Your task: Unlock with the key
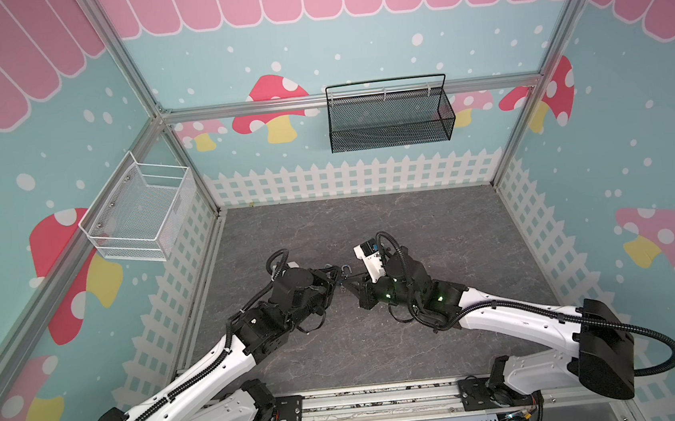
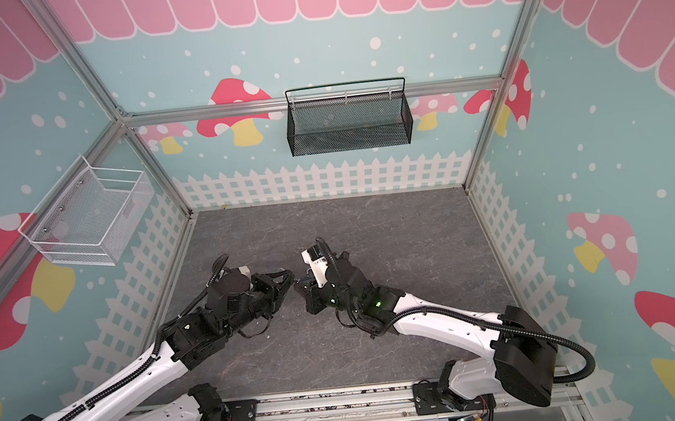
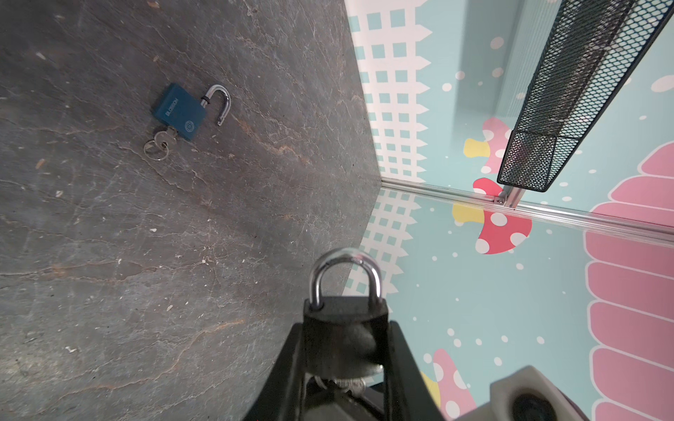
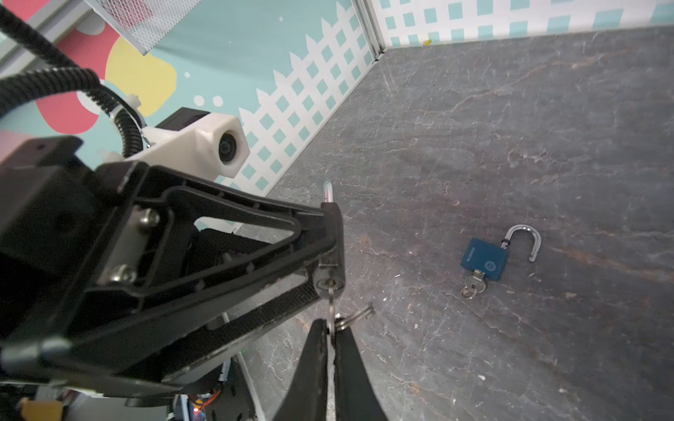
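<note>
Two padlocks: left gripper (image 3: pixel 345 328) clamps black padlock (image 3: pixel 343 310), right gripper (image 4: pixel 331 330) pinches key (image 4: pixel 330 306); blue padlock (image 3: pixel 178 111) (BLOSSOM) open

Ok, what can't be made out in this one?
- Blue padlock: mostly hidden in both top views, presumably under the arms; only the wrist views show it whole.
- Black padlock: in both top views its body hides between left tool and right tool.
- Key blade: buried in the keyway, right wrist view; how far turned is unclear.
</note>
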`<state>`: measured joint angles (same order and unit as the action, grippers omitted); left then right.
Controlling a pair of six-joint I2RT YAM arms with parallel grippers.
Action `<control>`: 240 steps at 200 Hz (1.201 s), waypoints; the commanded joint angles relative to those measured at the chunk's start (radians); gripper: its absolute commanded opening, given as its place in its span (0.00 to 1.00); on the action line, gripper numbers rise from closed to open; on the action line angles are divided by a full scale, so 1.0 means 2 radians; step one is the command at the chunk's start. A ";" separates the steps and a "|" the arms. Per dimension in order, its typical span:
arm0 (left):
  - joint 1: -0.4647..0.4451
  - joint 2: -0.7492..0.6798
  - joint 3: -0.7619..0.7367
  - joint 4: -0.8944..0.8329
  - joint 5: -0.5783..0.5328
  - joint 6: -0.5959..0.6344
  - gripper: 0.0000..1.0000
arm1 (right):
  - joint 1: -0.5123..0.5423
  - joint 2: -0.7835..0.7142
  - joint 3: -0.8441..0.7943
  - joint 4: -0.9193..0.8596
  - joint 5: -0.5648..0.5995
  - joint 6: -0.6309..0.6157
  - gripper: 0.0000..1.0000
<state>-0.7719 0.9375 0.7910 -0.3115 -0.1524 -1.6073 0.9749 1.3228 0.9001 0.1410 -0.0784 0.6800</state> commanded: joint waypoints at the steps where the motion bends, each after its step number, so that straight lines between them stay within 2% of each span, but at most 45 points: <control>1: 0.002 0.002 0.018 -0.003 0.003 0.011 0.00 | -0.002 0.005 0.015 -0.005 0.005 -0.009 0.00; 74: -0.015 0.011 0.035 -0.036 0.023 0.021 0.00 | -0.002 0.012 0.029 -0.016 0.014 -0.043 0.00; 142: -0.040 0.023 0.045 -0.026 0.051 -0.004 0.00 | -0.002 0.030 0.046 -0.003 0.017 -0.065 0.00; 162: -0.040 0.014 0.038 -0.025 0.036 -0.004 0.00 | -0.006 0.019 0.033 0.015 -0.008 -0.027 0.00; 202: -0.038 0.011 0.021 0.001 0.029 -0.009 0.00 | -0.015 -0.002 -0.006 0.113 -0.088 0.076 0.00; 240: -0.037 0.006 0.004 0.019 0.020 -0.020 0.00 | -0.026 -0.022 -0.044 0.189 -0.114 0.157 0.00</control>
<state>-0.8093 0.9611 0.8295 -0.3393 -0.1967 -1.6184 0.9268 1.3163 0.8459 0.2695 -0.2111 0.8383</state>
